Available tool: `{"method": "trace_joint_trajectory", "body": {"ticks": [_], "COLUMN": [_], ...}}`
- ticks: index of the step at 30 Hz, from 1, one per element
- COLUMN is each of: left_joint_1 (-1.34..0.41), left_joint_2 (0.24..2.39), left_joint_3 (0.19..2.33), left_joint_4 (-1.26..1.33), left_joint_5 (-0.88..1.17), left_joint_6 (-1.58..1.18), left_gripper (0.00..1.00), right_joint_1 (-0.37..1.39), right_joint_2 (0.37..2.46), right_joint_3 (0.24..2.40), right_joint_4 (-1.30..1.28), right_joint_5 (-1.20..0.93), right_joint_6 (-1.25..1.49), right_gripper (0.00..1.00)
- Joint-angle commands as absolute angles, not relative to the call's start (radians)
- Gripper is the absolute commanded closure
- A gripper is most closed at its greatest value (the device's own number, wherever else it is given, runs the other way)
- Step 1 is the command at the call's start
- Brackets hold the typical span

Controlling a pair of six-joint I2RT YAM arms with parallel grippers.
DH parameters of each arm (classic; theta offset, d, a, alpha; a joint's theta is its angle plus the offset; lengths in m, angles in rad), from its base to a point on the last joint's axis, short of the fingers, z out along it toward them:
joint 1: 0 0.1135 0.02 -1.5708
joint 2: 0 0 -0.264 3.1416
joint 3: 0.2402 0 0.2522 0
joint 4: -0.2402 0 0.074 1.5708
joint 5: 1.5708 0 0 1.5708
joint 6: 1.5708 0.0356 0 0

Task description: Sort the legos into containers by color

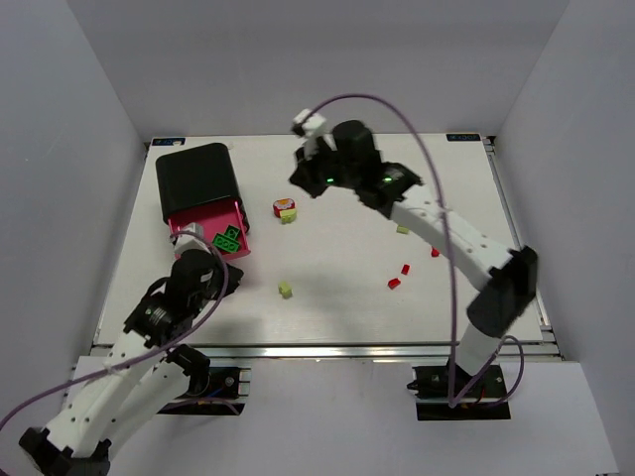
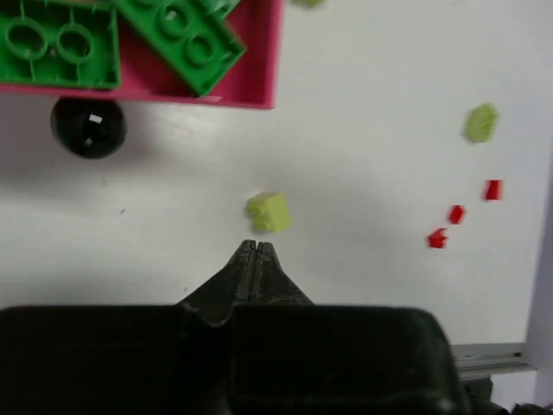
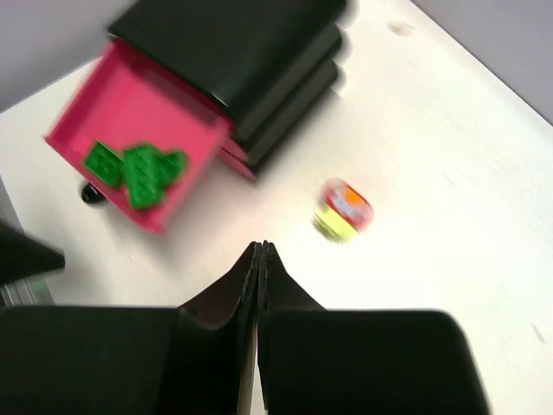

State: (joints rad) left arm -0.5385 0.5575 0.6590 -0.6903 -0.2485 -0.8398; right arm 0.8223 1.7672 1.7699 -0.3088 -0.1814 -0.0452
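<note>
The green legos [image 1: 228, 239] lie together in a magenta-pink drawer [image 1: 203, 220] that stands pulled out toward the near side from the glossy black housing [image 1: 196, 176] at the far left of the white table [image 1: 327, 322]. The left wrist view shows at least two of them, studs down, against the drawer's near right corner, with the drawer's small black knob [image 2: 88, 127] just outside its front wall. The other legos are loose on the table. One lime lego [image 1: 286, 289] sits alone near the middle, to the right of the drawer. Another lime lego [image 1: 402, 229] lies farther right. Three red legos [image 1: 394, 283] are scattered close to one another in the right half, well apart from the housing. A small piece of red on top and lime below [image 1: 285, 208] rests just to the right of the housing; whether it is one brick or two stacked bricks cannot be told. The left gripper [image 2: 257, 249] is closed with its fingers pressed together and nothing between them. Its tips are high above the table to the left of the middle lime lego and do not touch it. The right gripper [image 3: 261, 248] is likewise closed and empty. Its arm reaches over the far middle of the table, raised well above the surface, and its blurred wrist view looks down on the open drawer, the housing and the red-and-lime piece.
</note>
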Motion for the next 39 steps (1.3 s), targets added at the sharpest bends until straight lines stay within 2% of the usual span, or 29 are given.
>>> {"method": "trace_joint_trajectory", "body": {"ticks": [1,4,9,10,15,17,22,27,39], "left_joint_1": [-0.534,-0.534,-0.525,-0.525,-0.525,-0.525,-0.525,-0.525,-0.506], "left_joint_2": [0.694,0.822,0.920,0.925,0.968,1.008,1.106,1.178,1.158], "left_joint_3": [0.693,0.709,0.727,0.727,0.730,0.736,0.798,0.844,0.839], "left_joint_4": [-0.787,-0.795,-0.744,-0.733,-0.649,-0.623,-0.578,-0.561,-0.393], "left_joint_5": [-0.267,-0.288,-0.394,-0.447,-0.549,-0.590,-0.646,-0.748,-0.792], "left_joint_6": [-0.975,-0.988,-0.969,-0.966,-0.962,-0.962,-0.907,-0.861,-0.660], "left_gripper": [1.00,0.98,0.93,0.88,0.73,0.63,0.58,0.47,0.36], "right_joint_1": [0.721,0.658,0.572,0.563,0.497,0.479,0.442,0.420,0.377], "right_joint_2": [1.603,1.429,1.177,1.152,1.031,1.013,0.986,0.971,0.979], "right_joint_3": [1.596,1.382,1.181,1.163,1.045,1.007,0.939,0.911,0.899], "right_joint_4": [-0.388,-0.332,-0.235,-0.229,-0.153,-0.132,-0.103,-0.094,-0.086], "right_joint_5": [-0.308,-0.342,-0.399,-0.405,-0.434,-0.459,-0.446,-0.460,-0.491], "right_joint_6": [0.005,-0.040,-0.081,-0.090,-0.092,-0.089,-0.115,-0.123,-0.117], "right_gripper": [1.00,1.00,1.00,1.00,1.00,1.00,1.00,1.00,1.00]}}
